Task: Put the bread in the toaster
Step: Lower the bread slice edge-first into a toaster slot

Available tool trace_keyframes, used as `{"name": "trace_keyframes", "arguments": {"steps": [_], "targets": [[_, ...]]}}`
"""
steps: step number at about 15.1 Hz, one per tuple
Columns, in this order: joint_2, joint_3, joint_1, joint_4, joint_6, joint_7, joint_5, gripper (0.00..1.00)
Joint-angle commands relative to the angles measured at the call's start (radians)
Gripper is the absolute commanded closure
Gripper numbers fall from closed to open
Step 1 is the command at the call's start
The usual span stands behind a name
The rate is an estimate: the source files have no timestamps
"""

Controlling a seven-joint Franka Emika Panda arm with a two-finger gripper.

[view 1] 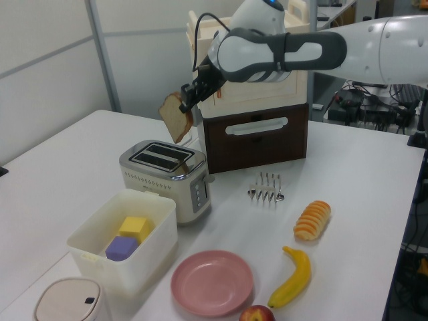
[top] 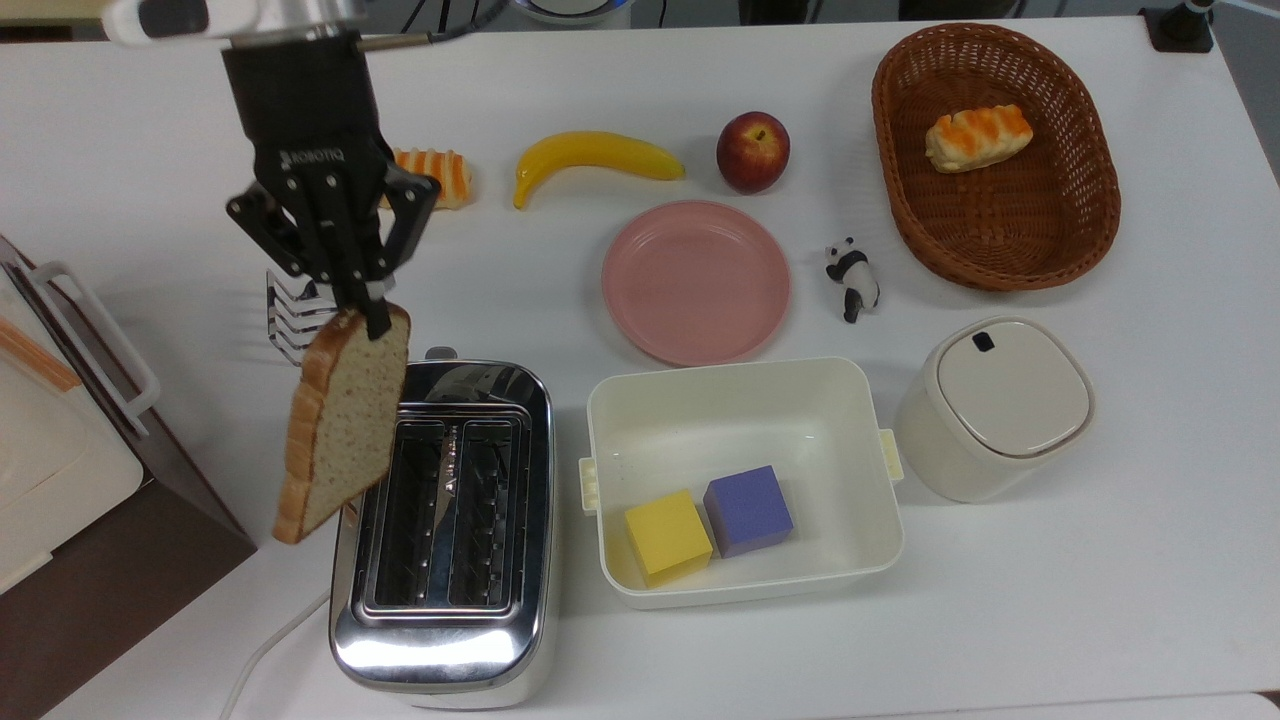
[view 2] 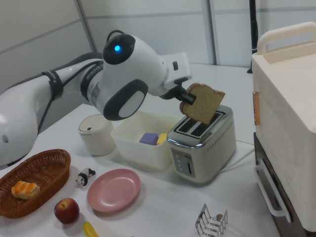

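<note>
**A:** Starting at the toaster [top: 443, 520]: its two slots are lying open and empty, and the bread [top: 345, 422] is hanging in the air over the toaster's edge on the top view's left, not yet above either slot.

**B:** And the grip?

**A:** The gripper [top: 366, 312] is pinching the slice by its top crust, fingers [top: 376, 318] pressed onto it from both faces. The slice is hanging tilted, its lower corner swinging out past the toaster's side. You're wanting that lower edge square over a slot before you're lowering anything.

**B:** Which slot?

**A:** I'd judge the one nearer the bread is the easier one. Keep the slice's flat faces running along the slot, or a corner is likely catching on the wires or the chrome rim.

**B:** Anything beyond the toaster to mind?

**A:** The wire rack [top: 292, 315] is sitting just behind the toaster, under the gripper, and the brown cabinet [top: 120, 545] is standing beside the toaster on the top view's left. You're staying high enough to clear both, I think.
</note>
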Motion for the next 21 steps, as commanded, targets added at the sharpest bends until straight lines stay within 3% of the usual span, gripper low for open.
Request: {"name": "trace_keyframes", "arguments": {"steps": [1, 21], "targets": [[0.034, 0.02, 0.002, -0.007, 0.034, 0.007, 0.02, 1.0], [0.042, 0.053, 0.002, -0.013, 0.033, 0.033, 0.041, 0.99]]}}
